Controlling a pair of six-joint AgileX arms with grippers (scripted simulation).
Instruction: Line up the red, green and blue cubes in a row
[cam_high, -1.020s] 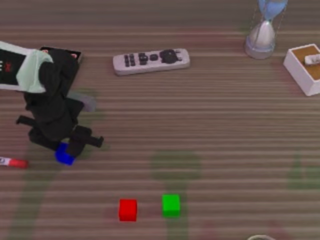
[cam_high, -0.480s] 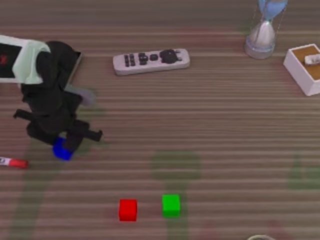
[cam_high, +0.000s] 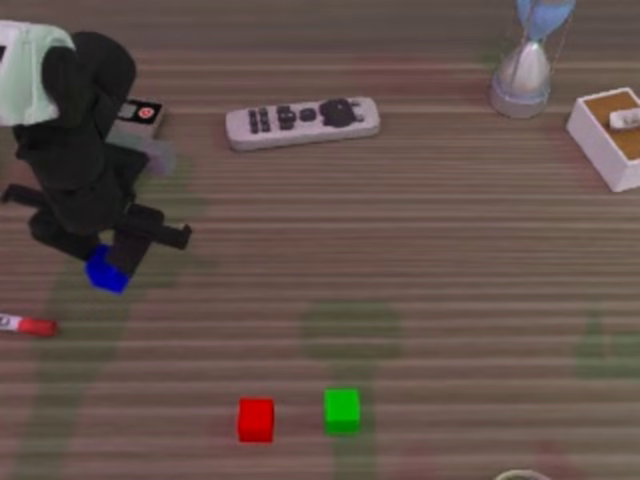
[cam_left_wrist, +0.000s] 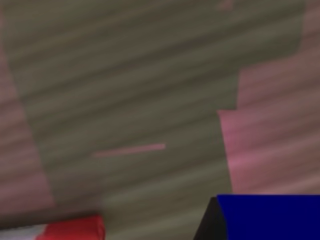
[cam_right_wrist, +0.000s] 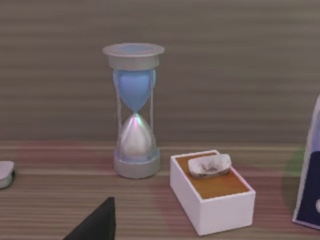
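Gripping blue cube (cam_high: 106, 271) | left pincer (cam_high: 112, 262) clamped on it | table's left side

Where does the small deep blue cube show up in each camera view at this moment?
Top view: small deep blue cube at the table's left, under the left end effector.
Left wrist view: blue cube close up, in the corner.
Right wrist view: not in it.
Shared landmark: thin red-and-white pen, also in the left wrist view.

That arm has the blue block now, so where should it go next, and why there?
Probably toward the table's front middle. The left gripper holds the blue cube at the table's left, while the red cube and green cube already sit side by side there.
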